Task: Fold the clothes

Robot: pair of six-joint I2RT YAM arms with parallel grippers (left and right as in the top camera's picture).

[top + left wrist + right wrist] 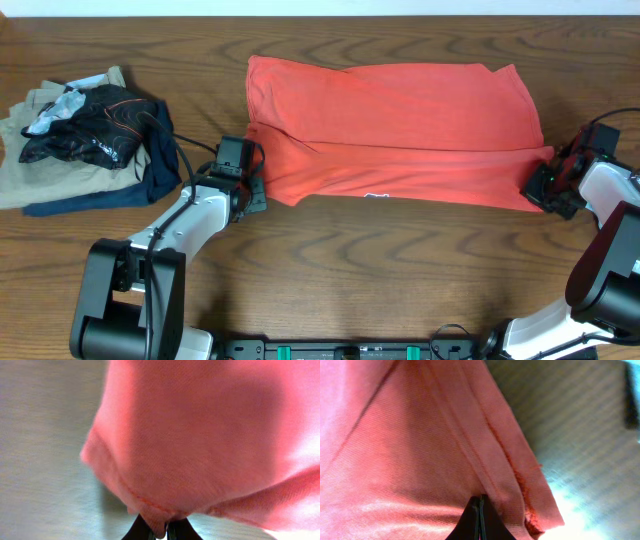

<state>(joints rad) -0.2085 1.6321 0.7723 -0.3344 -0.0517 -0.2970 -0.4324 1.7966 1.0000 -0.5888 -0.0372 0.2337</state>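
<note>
The coral-red T-shirt [390, 120] lay spread lengthwise across the table [400, 270], stretched between the two pincers; its far part was laid over in a broad band, so that a long crease ran from one pincer towards the other, and I judged one lengthwise fold to be roughly made, with the near strip not yet brought over and the crosswise folds all left to do; a scrap of white lettering peeped out at the near edge, about midway between the pincers. The left pincer [250, 190] sat at the shirt's near left corner, clenched on the hem; the right pincer [545, 188] sat at the near right corner, its fingers pressed tight together with what looked like a fold of the shirt's edge nipped between them. Well out beyond the left pincer, on the side away from the shirt, a pile of other garments [80, 140] in khaki, navy and black waited unfolded, so the task as a whole was early. The overhead view alone gave the shirt's whole outline, the pile and both arms, but hid the fingertips under the wrists; the left wrist view showed the stitched hem drooping right into the left pincer [161, 529], with bare table to one side; the right wrist view showed the layered, slightly frayed edge running down to the right pincer [479, 512], which confirmed the grip no overhead picture could.
</note>
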